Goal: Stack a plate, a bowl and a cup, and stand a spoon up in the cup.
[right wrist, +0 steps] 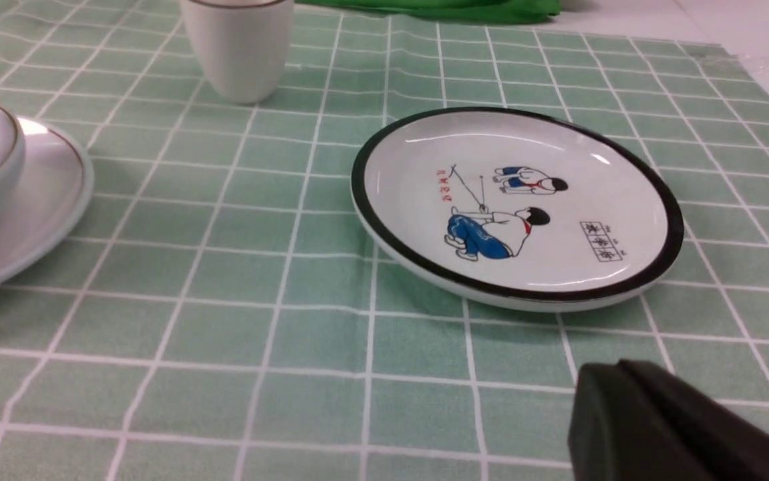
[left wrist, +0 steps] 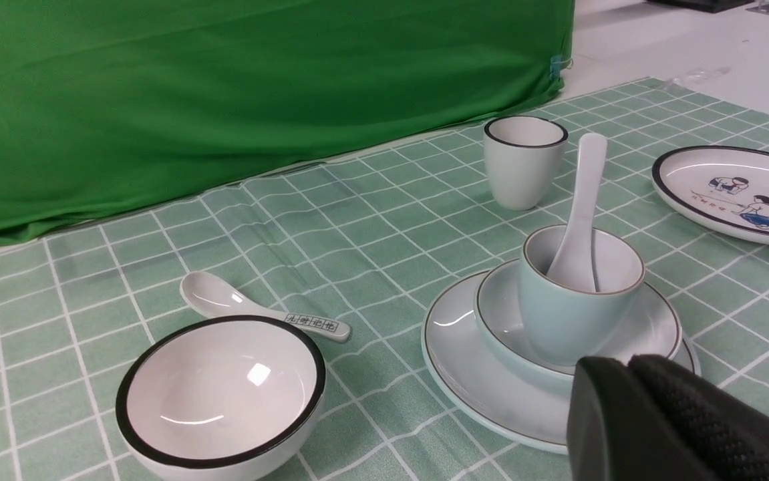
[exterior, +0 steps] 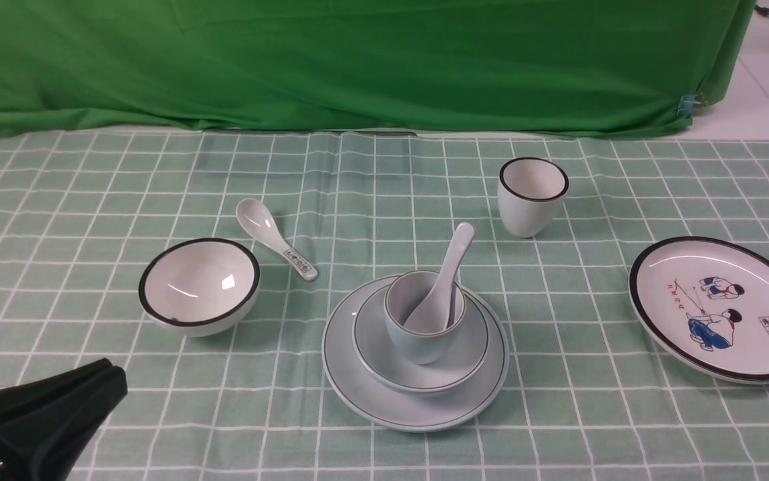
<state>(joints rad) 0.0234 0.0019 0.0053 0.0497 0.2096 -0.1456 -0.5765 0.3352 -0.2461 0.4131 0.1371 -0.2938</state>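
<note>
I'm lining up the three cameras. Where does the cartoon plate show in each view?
Front view: cartoon plate at the right edge, right of the stack.
Left wrist view: cut off at one picture edge, beyond the stack.
Right wrist view: central and whole.
Shared landmark: black-rimmed white cup.

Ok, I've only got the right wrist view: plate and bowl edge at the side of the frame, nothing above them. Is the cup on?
Observer: Yes. The cup sits upright in the bowl, which is on the plate.
Operator: Spoon?
Observer: The spoon stands in the cup, handle leaning on the rim.
Operator: Left gripper?
Observer: The left gripper is shut and empty, clear of the stack, near the black-rimmed bowl.
</note>
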